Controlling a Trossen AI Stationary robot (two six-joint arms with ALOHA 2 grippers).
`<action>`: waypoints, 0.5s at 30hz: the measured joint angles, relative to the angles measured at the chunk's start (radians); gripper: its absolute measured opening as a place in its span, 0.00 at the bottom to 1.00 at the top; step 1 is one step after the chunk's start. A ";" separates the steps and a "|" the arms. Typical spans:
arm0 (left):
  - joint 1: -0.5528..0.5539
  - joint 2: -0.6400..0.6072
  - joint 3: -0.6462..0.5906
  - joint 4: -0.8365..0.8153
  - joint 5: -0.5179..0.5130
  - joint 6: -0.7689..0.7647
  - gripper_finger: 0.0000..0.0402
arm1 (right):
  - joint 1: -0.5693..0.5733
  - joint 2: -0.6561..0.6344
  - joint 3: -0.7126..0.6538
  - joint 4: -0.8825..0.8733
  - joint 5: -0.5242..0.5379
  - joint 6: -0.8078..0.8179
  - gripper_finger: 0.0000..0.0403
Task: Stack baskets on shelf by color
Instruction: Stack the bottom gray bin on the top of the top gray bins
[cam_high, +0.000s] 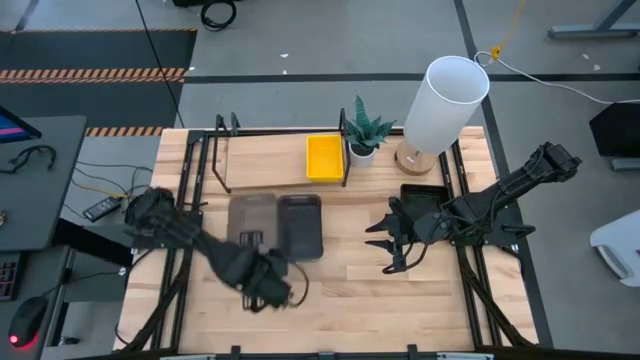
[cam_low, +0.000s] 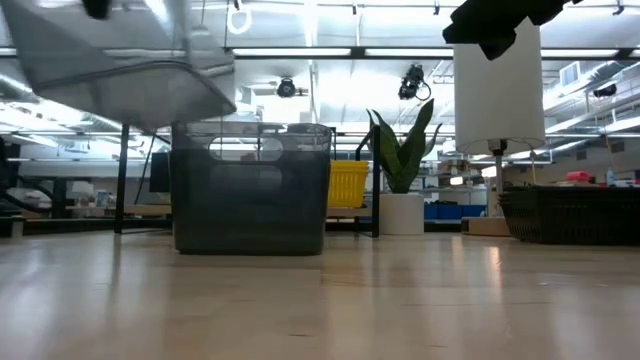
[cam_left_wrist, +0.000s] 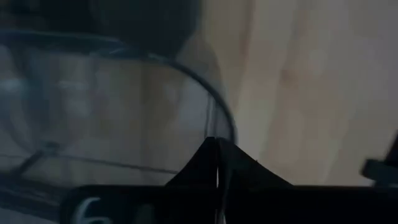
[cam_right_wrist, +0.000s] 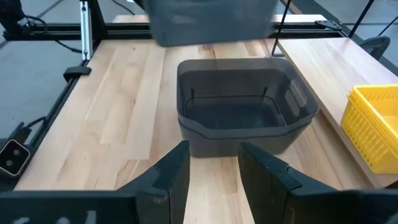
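A see-through grey basket (cam_high: 250, 218) is off the table in my left gripper (cam_high: 250, 241), which is shut on it; in the low view this basket (cam_low: 120, 65) hangs tilted at the upper left. A dark grey basket (cam_high: 300, 226) stands on its base on the table next to it. My right gripper (cam_right_wrist: 214, 167) is open and empty, raised over the table, pointing at the dark grey basket (cam_right_wrist: 242, 112) from the right. A yellow basket (cam_high: 324, 157) sits on the shelf (cam_high: 265, 160). A black basket (cam_high: 424, 194) rests on the table by the right arm. My left gripper holds the see-through grey basket by the rim of its near short wall (cam_left_wrist: 217, 127), pinched between the two fingers (cam_left_wrist: 202, 163). The arm comes from the table's left side. The basket is lifted clear of the table and tilted.
A white lamp (cam_high: 445, 100) and a potted plant (cam_high: 365, 133) stand at the shelf's right end. The shelf's black posts and rails (cam_high: 222, 150) rise along the far part of the table. Bare wood (cam_high: 340, 300) lies toward the near edge.
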 joint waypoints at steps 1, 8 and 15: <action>0.025 -0.008 0.000 0.001 -0.009 0.027 0.01 | 0.000 0.000 0.000 0.001 0.002 0.000 0.35; 0.175 -0.004 0.000 0.071 -0.048 0.226 0.01 | 0.000 0.000 0.000 0.000 0.004 -0.011 0.35; 0.261 0.003 -0.001 0.188 -0.035 0.282 0.01 | 0.000 0.000 0.000 -0.001 0.003 -0.008 0.35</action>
